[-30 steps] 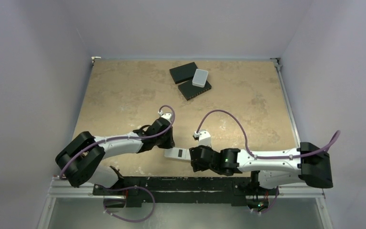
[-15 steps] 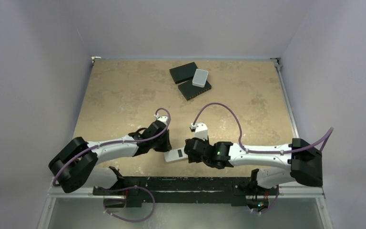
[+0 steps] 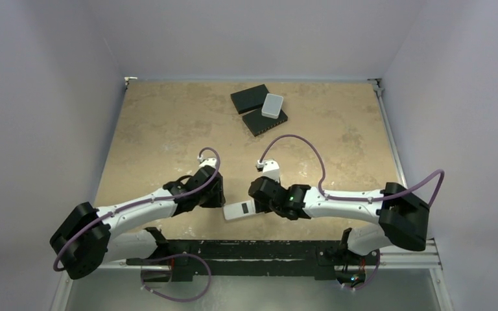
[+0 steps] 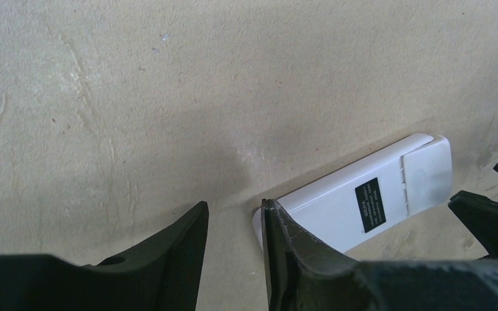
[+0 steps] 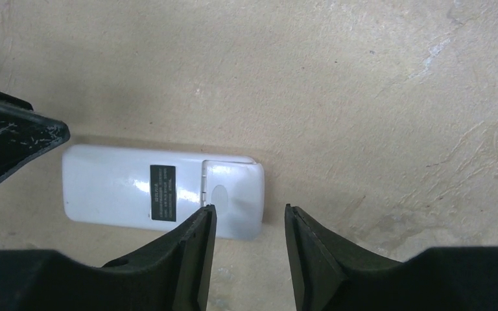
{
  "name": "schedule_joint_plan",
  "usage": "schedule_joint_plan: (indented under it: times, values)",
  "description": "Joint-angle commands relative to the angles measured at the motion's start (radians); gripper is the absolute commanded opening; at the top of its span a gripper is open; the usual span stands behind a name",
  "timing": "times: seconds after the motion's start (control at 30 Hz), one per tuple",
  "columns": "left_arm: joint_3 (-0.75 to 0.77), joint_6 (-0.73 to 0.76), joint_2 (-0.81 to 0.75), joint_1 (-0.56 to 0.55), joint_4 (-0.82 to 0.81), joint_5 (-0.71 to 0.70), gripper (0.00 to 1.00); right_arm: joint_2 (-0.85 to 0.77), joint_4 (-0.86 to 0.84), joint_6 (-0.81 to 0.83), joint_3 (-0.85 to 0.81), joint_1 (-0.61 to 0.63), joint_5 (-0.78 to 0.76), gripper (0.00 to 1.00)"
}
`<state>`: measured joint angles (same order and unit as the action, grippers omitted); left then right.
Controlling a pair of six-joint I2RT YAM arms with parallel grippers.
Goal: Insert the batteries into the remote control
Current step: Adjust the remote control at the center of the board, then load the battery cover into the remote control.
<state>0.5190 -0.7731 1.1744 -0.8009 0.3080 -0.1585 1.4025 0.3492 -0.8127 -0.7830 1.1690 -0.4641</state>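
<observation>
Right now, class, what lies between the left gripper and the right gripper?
The remote control, white back up, lies there, one end by the left gripper, the other by the right gripper; the top view shows it.

The table (image 4: 168, 78) is a matt beige sheet, mottled, with faint scratches and pale blotches (stone or pressed board, hard to say). The remote (image 5: 123, 188) is smooth white plastic with a soft gloss, and light glints on its back beside a matt black label (image 5: 163, 183). The left gripper (image 4: 233, 217) is matt black plastic, finely ribbed on its inner faces and scuffed pale at one tip. The right gripper (image 5: 249, 217) looks alike. At the far side, the black boxes (image 3: 249, 98) are dull, and the grey box (image 3: 272, 105) is smooth and satin. The cables (image 3: 311, 152) have a purple rubbery sheath.
</observation>
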Motion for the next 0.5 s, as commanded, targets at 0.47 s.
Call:
schedule_joint_plan:
  times: [0.47]
  values:
    - [-0.017, -0.073, -0.069, 0.003, -0.014, 0.181, 0.38, 0.057, -0.105, 0.044, -0.006, -0.046, 0.065, 0.44]
